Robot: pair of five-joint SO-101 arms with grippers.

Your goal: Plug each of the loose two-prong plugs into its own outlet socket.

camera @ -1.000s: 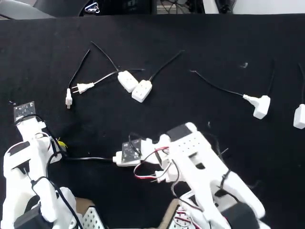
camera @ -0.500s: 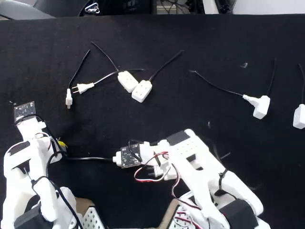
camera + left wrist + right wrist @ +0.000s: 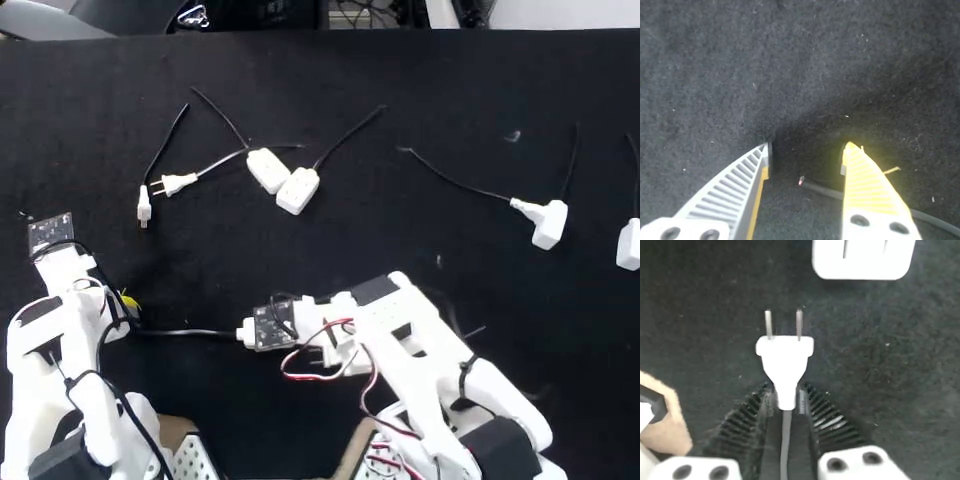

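Right wrist view: right claw [image 3: 785, 391] clamped on neck of plug [image 3: 784, 352], prongs leading, long axis along claw; socket [image 3: 863, 260] just ahead, leftward in scene, untouched, slots offset sideways from prongs; left claw [image 3: 807, 146] spread, gripping nothing, over cord [image 3: 825, 189] on counter [image 3: 790, 60].

High view: fixed camera overhead, looking down on the black table [image 3: 400, 90] from behind the arms [image 3: 420, 355]; left wrist view: very close to the cloth, looking past its fingers [image 3: 867, 192] at a cord [image 3: 822, 189]; right wrist view: equally close, facing a socket [image 3: 863, 260]; the high view also takes in that socket and cord.
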